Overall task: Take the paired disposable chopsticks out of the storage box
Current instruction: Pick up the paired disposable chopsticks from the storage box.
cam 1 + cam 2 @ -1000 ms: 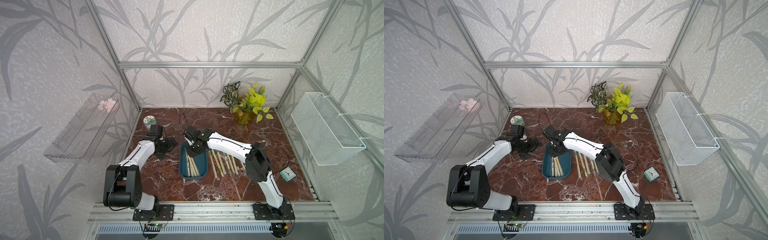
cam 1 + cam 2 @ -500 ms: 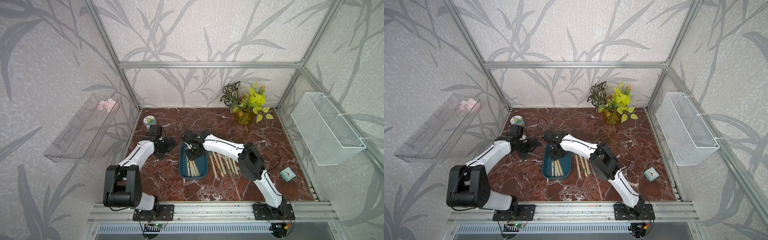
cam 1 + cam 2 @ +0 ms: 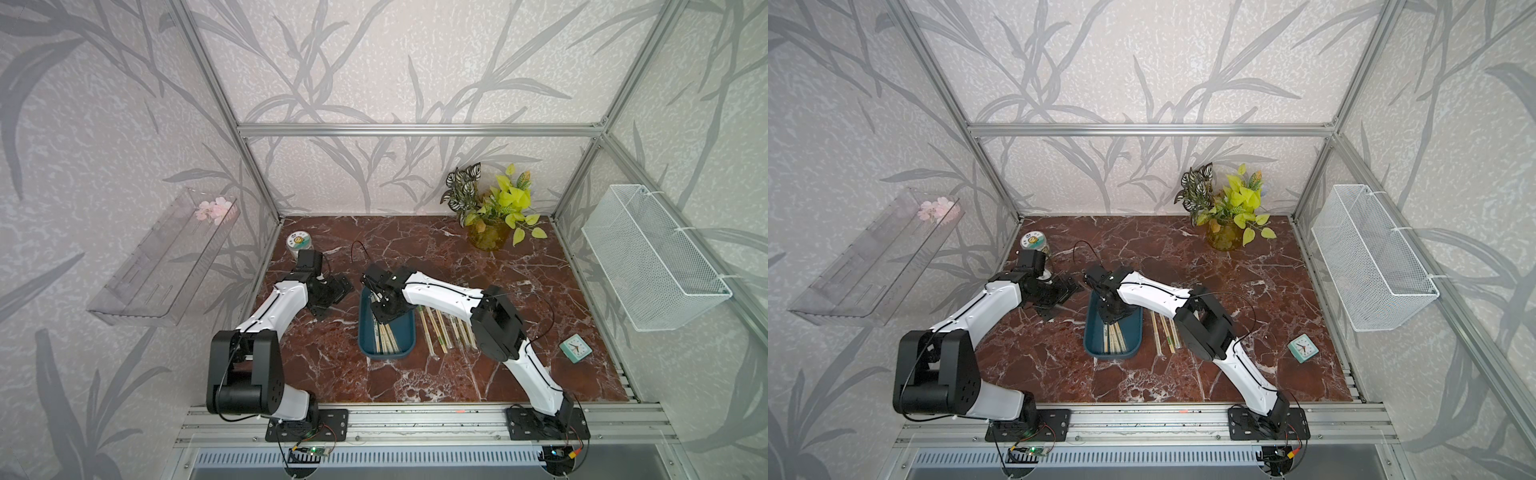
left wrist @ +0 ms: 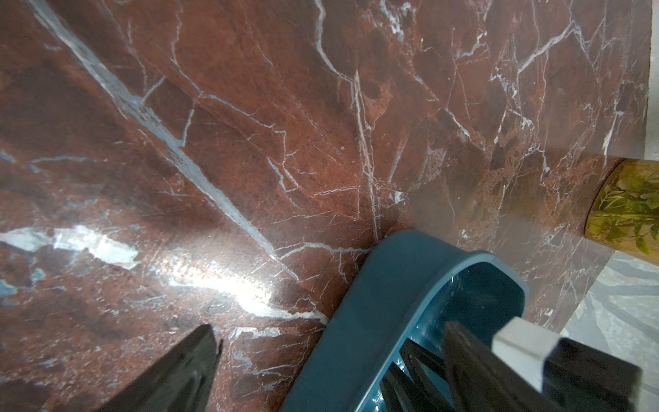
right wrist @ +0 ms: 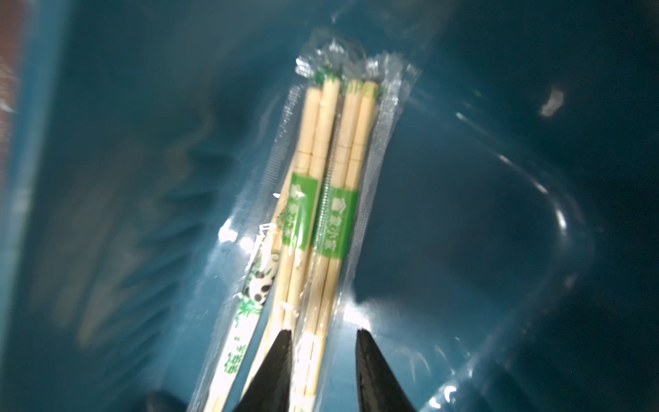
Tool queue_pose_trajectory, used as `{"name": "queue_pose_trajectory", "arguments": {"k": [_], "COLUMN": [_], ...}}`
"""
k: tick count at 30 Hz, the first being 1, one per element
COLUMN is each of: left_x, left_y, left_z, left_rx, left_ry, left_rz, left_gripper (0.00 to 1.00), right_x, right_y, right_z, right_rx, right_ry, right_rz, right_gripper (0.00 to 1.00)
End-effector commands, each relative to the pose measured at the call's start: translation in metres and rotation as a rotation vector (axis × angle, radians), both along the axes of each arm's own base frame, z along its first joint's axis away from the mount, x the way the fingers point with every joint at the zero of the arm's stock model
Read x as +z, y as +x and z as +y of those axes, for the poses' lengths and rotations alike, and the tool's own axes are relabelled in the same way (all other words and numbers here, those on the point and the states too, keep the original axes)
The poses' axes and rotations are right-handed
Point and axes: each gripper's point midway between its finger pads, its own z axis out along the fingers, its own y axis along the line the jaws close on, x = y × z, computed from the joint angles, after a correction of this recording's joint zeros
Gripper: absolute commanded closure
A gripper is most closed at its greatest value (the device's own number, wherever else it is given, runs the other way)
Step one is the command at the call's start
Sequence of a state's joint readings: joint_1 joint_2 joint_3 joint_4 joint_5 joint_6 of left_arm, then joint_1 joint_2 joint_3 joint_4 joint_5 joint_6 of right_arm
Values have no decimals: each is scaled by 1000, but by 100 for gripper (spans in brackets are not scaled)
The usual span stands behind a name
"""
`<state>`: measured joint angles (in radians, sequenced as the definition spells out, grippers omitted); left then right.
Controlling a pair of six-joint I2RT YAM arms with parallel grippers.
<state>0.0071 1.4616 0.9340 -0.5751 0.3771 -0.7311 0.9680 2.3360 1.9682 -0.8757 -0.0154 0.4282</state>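
- Tabletop (image 4: 249,142) — polished red-brown marble look with white veins, glossy enough to throw glare.
- Storage box (image 4: 385,303): smooth teal plastic, satin outside, shinier and reflective inside.
- Paired disposable chopsticks (image 5: 322,149): pale matt wood in clear, crinkly, shiny film, some with a printed green band.
- Basket (image 3: 656,266): white-coated wire mesh.
- Shelf (image 3: 158,266): clear, smooth acrylic.
- Frame (image 3: 415,129) — dull silver metal profile.
- Walls (image 3: 374,62): rough, matt textured covering.
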Motion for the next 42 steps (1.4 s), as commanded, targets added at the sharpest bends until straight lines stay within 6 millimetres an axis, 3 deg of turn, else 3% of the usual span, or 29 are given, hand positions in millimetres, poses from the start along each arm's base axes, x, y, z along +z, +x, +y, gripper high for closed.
{"name": "queue_pose_trajectory", "arguments": {"k": [1,12,25,34,42], "left_x": [-4,-4,-4,-4,-4], "left_y": [-5,-6,-5,-4,-3], "left_z": [1,1,1,0,0], "left_rx": [-14,-11,-11,-11,-10], "left_ry": [4,0,0,-5,-9], "left_rz": [14,15,13,12,12], "left_gripper": [1,1,1,1,1], "right_x": [-9,-21,1,23,29], "right_y": [-2,-2,3,11,16], "right_z": [-5,-6,-4,-9,-17], "right_rx": [15,18,-13,-40,-69], "right_ry": [-46,-73,-10,25,38], "right_rz": [3,24,22,-11,-20], "right_gripper": [68,76,92,93,93]}}
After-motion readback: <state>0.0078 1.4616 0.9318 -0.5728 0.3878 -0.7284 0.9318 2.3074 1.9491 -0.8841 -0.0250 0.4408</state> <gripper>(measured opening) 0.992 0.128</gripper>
